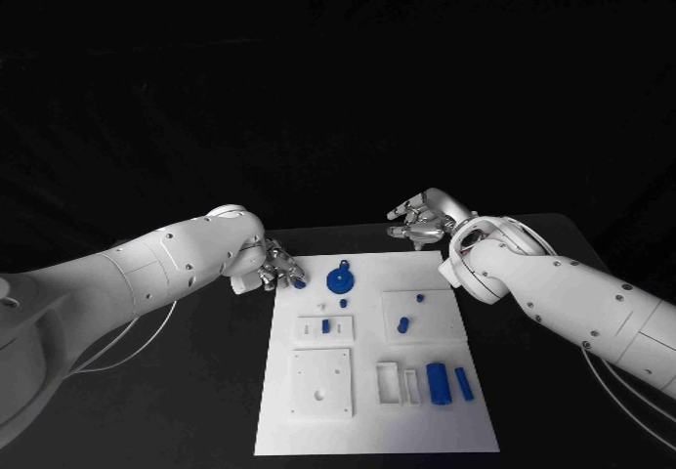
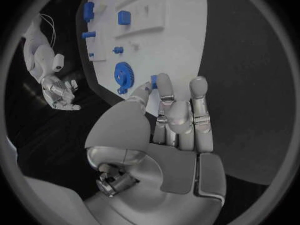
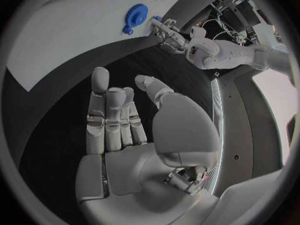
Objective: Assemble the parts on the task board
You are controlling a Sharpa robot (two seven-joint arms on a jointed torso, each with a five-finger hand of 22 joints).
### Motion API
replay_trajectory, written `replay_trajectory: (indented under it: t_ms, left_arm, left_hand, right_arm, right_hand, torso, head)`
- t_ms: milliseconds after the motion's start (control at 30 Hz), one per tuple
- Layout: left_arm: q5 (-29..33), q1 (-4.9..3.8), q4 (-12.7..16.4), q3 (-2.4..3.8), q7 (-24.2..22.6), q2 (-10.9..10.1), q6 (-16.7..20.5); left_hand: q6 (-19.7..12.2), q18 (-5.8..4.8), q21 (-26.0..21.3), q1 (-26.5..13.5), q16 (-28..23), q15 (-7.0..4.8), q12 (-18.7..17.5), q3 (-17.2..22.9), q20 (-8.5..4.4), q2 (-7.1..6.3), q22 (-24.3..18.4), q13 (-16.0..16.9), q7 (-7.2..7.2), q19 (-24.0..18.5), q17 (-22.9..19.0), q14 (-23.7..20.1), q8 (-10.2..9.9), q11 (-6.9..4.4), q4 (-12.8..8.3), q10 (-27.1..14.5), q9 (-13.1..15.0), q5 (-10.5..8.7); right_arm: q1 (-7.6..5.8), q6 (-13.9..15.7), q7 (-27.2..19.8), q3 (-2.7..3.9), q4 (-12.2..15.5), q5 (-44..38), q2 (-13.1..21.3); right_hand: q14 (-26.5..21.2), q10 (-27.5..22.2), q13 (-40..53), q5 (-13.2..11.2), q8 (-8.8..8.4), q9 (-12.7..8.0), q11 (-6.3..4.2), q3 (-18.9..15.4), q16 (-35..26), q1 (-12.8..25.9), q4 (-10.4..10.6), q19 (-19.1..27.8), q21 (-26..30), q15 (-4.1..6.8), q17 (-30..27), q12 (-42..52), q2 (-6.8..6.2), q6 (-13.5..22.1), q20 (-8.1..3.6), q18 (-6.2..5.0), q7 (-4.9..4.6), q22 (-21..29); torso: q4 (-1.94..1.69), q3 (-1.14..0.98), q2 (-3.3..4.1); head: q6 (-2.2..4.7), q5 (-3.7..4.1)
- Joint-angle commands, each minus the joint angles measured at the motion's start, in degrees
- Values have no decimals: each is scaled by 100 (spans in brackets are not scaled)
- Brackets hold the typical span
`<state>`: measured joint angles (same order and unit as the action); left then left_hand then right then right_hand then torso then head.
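1. The left hand (image 1: 276, 267) pinched a small blue part (image 1: 297, 282) beside the blue gear (image 1: 340, 280) on the task board (image 1: 423, 430).
2. The right hand (image 1: 423, 223) hovered open, holding nothing.
3. The part looked light, rigid and slippery; grip its sides.

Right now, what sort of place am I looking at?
Probably a robotics lab test bench: a white task board with small blue parts on a black table, and cabled equipment behind.

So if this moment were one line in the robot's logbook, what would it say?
left hand: pinching small blue piece at white board far corner | right hand: open, off board | blue gear: on board
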<state>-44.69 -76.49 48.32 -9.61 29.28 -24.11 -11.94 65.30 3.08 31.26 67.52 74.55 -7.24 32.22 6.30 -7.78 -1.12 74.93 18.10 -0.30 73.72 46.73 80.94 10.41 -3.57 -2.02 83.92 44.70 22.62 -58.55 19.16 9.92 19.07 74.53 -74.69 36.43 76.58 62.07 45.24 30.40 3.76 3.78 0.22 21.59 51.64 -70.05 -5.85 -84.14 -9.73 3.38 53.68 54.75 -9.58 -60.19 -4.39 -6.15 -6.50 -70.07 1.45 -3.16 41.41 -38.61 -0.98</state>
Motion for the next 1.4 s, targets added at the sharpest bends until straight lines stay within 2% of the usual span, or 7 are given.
replay_trajectory:
  t_ms: [33, 267, 367, 600, 933, 1200, 1400]
  left_arm:
    - [105, 3, 22, 2, -52, 1, -164]
    - [201, 3, 31, 2, -93, -4, -190]
    - [302, 3, 41, 2, -122, -12, -177]
    - [901, 2, 138, 13, -182, -120, -150]
    - [1702, -12, 446, 146, -280, -405, -120]
    - [2437, -17, 654, 184, -440, -577, -65]
    - [2997, -17, 871, 192, -747, -717, 103]
  left_hand:
    - [-33, -79, -18, 150, -3, 11, -30, 130, -10, 55, 97, -9, -19, -43, -13, -48, -41, -5, -144, 78, -65, 133]
    - [-140, -20, 5, 279, 30, 55, -60, 558, 51, 199, 105, -41, 68, -73, 10, -53, 1, 31, -416, 104, -12, 307]
    - [-174, 16, 36, 227, 57, 67, -58, 684, 75, 281, 105, -44, 85, -82, 42, -46, 77, 37, -485, 119, 88, 321]
    - [-210, 43, 72, 160, 88, 78, -40, 785, 92, 365, 97, -33, 90, -93, 87, -32, 142, 31, -592, 124, 202, 308]
    - [-207, 50, 79, 155, 107, 78, -32, 798, 94, 381, 96, -28, 89, -90, 128, -20, 156, 25, -625, 135, 227, 301]
    - [-203, 55, 83, 147, 115, 69, -25, 800, 87, 390, 94, -26, 86, -80, 143, -12, 157, 18, -636, 156, 234, 301]
    - [-199, 55, 83, 144, 114, 64, -19, 802, 76, 403, 90, -23, 83, -70, 142, -9, 164, 10, -644, 170, 244, 302]
  right_arm:
    - [1, -19, -29, 3, 1, -37, -7]
    - [2, -29, -29, 3, -3, -34, -12]
    - [2, -40, -30, 3, -8, -31, -15]
    - [2, -94, -44, 2, 24, -24, -6]
    - [26, -218, -81, 1, 247, -7, 56]
    - [95, -277, -110, -2, 481, -14, 140]
    - [163, -280, -108, -6, 695, -13, 235]
  right_hand:
    - [22, -12, -9, 29, -21, -6, -13, -3, -20, -12, 8, -175, 6, 15, -8, 22, -12, 34, -23, -50, 10, 5]
    - [26, -11, -10, 33, -19, -5, -14, 11, -15, -8, 6, -176, 1, 16, -4, 22, -3, 29, -23, -50, 10, 6]
    - [26, -11, -10, 33, -19, -5, -14, 11, -15, -8, 6, -176, 1, 16, -4, 22, -3, 29, -23, -50, 10, 6]
    - [29, -10, -8, 34, -20, -5, -17, 26, -10, -24, -19, -177, -6, 18, 0, 25, -5, 15, -26, -49, 13, 4]
    - [27, -11, -5, -28, -21, -6, -15, 13, -11, -35, -76, -172, -14, 17, 1, 27, 9, 3, -27, -46, 14, -3]
    - [37, 0, 2, -97, -20, -5, -18, -15, 8, -53, -140, -176, -24, 20, 16, 38, 36, -21, -29, -47, 18, -12]
    - [53, 13, 14, -361, -21, -5, -19, -98, 22, -38, -178, -180, -31, 18, 28, 56, 93, -45, -27, -46, 26, -6]
  torso:
    - [0, -1, 0]
    - [1, 1, -3]
    - [2, 4, -4]
    - [-4, 4, -7]
    - [-7, 1, -10]
    - [7, 11, -2]
    - [1, 11, 3]
  head:
    - [-7, -1]
    - [-3, -5]
    - [7, -6]
    - [38, -9]
    - [86, -22]
    - [150, -31]
    - [200, -30]
